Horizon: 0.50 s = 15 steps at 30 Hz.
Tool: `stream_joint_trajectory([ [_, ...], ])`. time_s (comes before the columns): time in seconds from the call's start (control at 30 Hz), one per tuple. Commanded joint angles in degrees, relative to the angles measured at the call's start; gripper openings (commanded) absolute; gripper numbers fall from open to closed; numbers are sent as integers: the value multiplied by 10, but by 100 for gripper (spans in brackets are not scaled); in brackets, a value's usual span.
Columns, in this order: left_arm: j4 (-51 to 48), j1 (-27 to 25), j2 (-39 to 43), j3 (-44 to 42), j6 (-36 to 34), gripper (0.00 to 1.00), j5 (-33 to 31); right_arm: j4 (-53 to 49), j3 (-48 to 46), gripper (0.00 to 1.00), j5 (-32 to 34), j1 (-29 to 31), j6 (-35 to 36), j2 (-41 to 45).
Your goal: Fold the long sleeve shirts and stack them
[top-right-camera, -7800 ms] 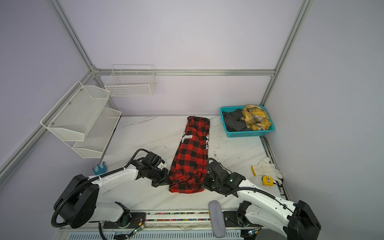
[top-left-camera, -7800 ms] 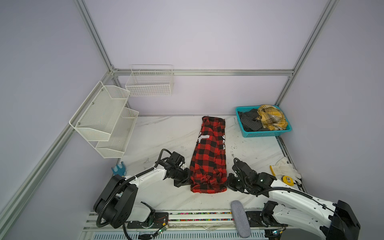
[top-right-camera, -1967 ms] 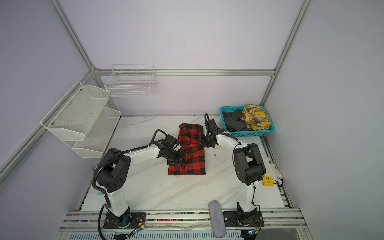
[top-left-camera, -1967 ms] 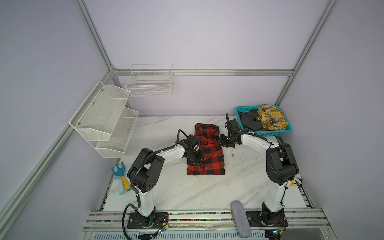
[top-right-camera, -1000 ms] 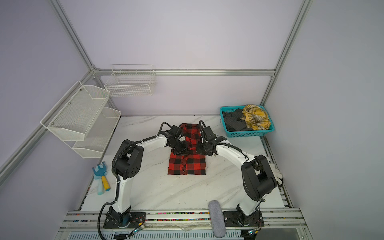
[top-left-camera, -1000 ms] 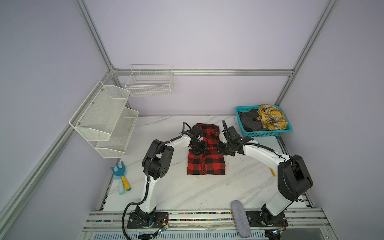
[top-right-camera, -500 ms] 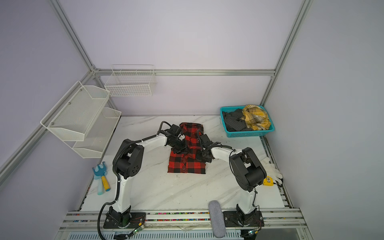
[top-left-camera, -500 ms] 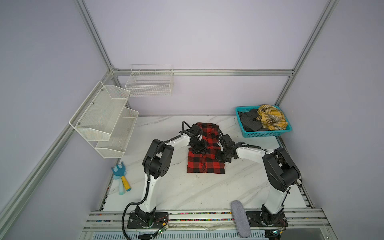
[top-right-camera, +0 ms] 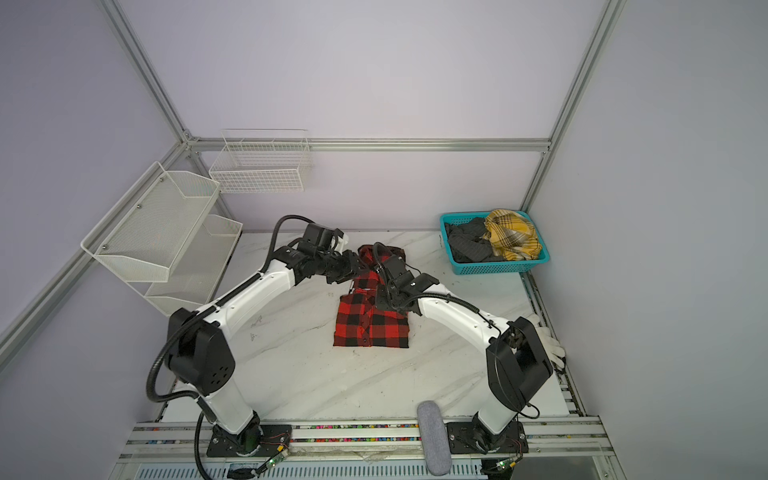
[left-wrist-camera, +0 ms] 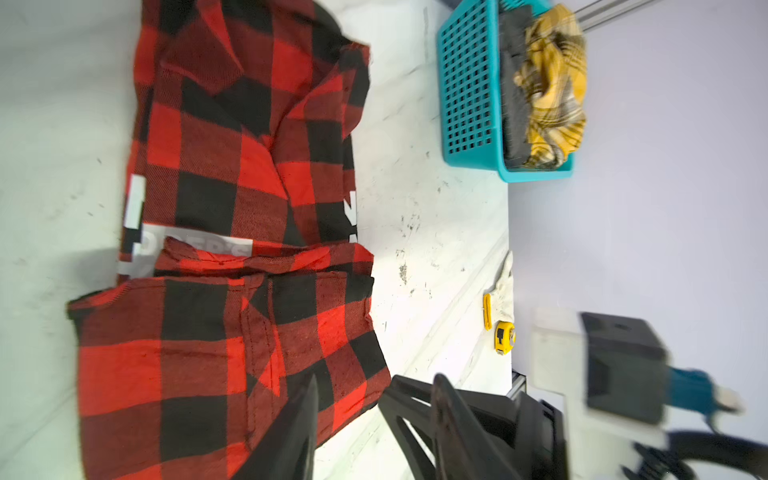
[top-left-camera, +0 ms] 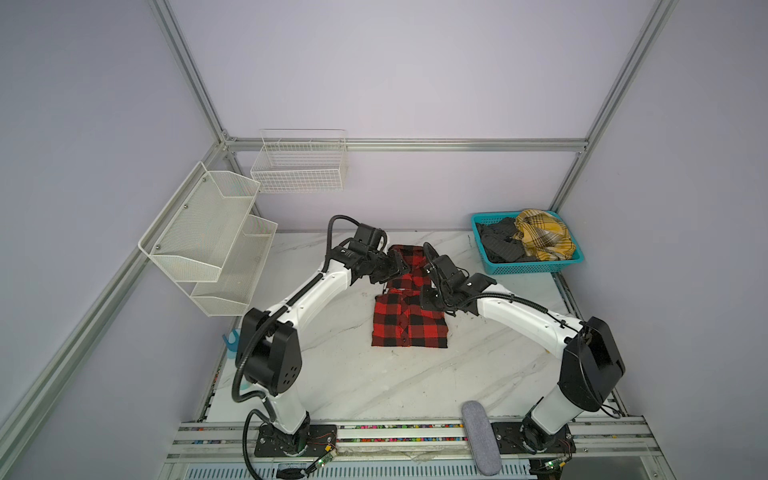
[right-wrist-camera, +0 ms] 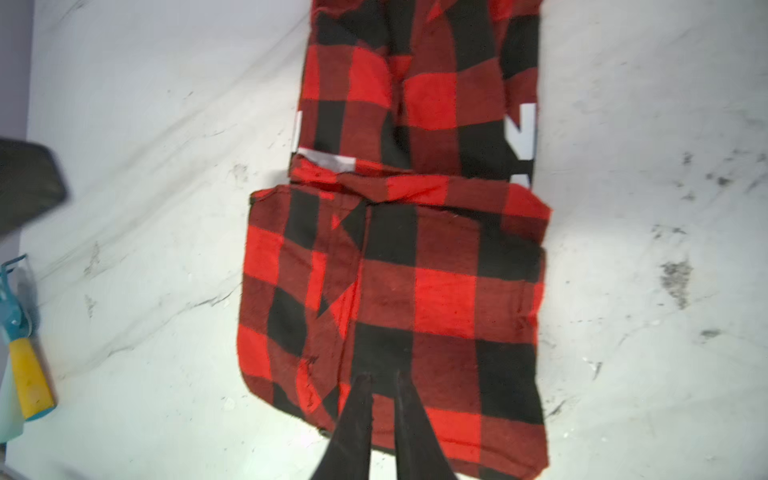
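One long sleeve shirt (top-left-camera: 409,320), in red-and-black check, lies folded in the middle of the marble table (top-left-camera: 332,374); both top views show it (top-right-camera: 372,324). Its near half is doubled over the far half, and white letters (left-wrist-camera: 195,246) peek out at the fold. My left gripper (top-left-camera: 397,269) hovers above the shirt's far left part, open and empty, its fingers (left-wrist-camera: 309,411) wide apart. Over the shirt's right middle, my right gripper (top-left-camera: 428,300) has its fingertips (right-wrist-camera: 362,384) a narrow gap apart, holding nothing.
A teal basket (top-left-camera: 536,268) at the back right holds dark grey and yellow plaid clothes. White wire racks (top-left-camera: 208,245) hang on the left wall. A grey pad (top-left-camera: 480,440) lies at the front edge. A tape measure (left-wrist-camera: 504,338) and a white glove (top-right-camera: 548,345) lie at the right edge.
Both grippers have drawn back a little from the cloth. The left jaws have opened wider and the right jaws have parted slightly. The folded shirt has stayed where it was.
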State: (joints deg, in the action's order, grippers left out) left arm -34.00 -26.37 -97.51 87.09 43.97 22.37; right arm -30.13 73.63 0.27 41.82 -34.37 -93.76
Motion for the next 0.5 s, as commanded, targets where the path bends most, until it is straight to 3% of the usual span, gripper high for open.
stream_joint_trajectory([
  [0.0,-9,2,-8,-73,-6,34,12,13,-30,15,-14,14,-34,-14],
  [0.17,59,4,-8,-156,27,28,44,52,-67,15,-32,14,-40,-18],
  [0.47,104,2,-90,-165,46,21,74,99,-126,14,-34,13,-42,-62],
])
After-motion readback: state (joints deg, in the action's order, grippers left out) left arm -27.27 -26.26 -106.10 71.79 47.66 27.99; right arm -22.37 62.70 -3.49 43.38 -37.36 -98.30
